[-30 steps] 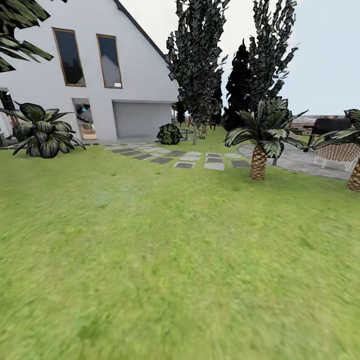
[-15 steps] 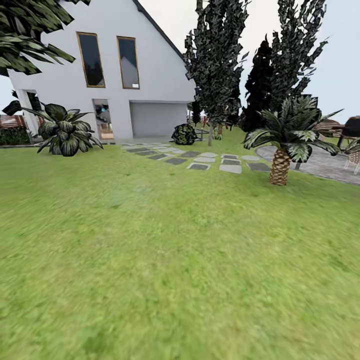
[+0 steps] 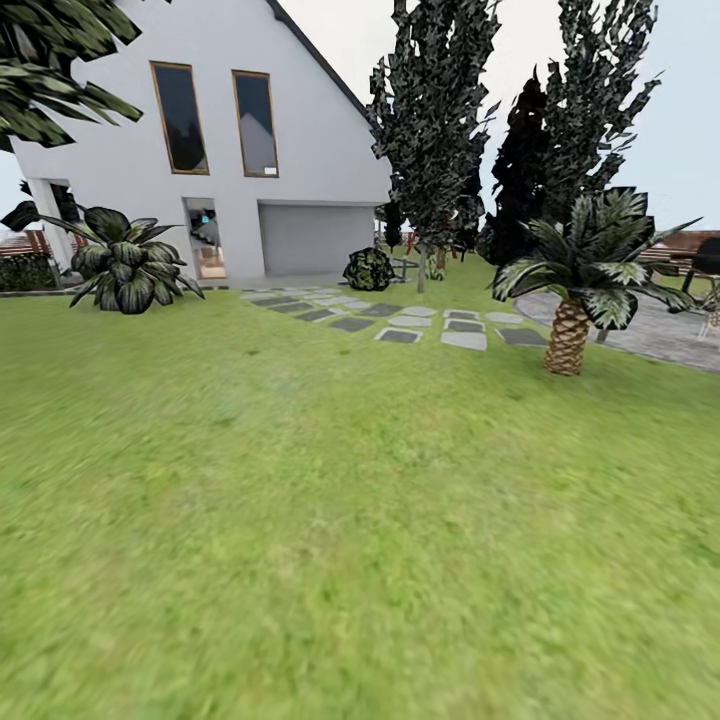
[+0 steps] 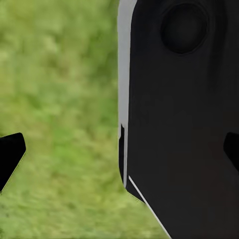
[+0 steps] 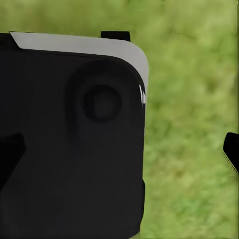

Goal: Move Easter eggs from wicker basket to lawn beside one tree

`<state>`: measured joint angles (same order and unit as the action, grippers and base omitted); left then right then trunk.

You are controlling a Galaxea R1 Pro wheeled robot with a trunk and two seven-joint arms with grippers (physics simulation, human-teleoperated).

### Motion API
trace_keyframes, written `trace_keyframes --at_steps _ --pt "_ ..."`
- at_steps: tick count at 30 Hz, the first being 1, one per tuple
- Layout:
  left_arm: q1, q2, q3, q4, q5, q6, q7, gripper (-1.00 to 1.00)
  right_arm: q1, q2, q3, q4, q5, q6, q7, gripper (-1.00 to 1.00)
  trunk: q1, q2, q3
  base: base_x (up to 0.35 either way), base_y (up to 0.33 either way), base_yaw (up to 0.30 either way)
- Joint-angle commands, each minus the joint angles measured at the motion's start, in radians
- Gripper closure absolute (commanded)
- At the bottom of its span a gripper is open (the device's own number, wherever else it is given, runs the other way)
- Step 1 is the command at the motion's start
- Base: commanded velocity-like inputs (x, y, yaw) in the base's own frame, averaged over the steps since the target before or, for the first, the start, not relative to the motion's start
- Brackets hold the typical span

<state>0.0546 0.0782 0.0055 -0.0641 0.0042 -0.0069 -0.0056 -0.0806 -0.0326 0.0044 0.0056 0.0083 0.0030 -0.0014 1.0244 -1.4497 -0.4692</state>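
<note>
We are looking out over the lawn (image 3: 330,530), a wide mottled green stretch running up to a white gabled house (image 3: 200,150) with a grey garage door (image 3: 315,238). Dark cypress-like trees (image 3: 440,120) are standing behind a row of grey paving stones (image 3: 400,322). A short palm (image 3: 575,290) is rising at the right by a paved patch, and a broad-leaved shrub (image 3: 125,265) is sitting near the house at the left. In each wrist view we are seeing grass beneath a black robot body (image 4: 184,119), with the left tool (image 4: 119,154) and right tool (image 5: 119,154) each holding dark fingertips wide apart, gripping nothing.
</note>
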Motion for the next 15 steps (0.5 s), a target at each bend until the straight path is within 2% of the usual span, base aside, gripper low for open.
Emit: trace_keyframes --at_steps 1,15 --pt "0.001 0.0 0.001 -0.002 0.0 -0.001 -0.001 -1.0 -0.001 0.0 0.0 0.001 0.001 0.001 0.0 -1.0 0.001 0.0 -0.001 0.335 0.0 0.0" --pt "0.001 0.0 0.001 -0.002 0.0 -0.001 -0.001 -1.0 -0.001 -0.001 -0.001 0.001 0.001 0.001 -0.003 -1.0 0.001 0.0 -0.001 0.335 0.0 0.0"
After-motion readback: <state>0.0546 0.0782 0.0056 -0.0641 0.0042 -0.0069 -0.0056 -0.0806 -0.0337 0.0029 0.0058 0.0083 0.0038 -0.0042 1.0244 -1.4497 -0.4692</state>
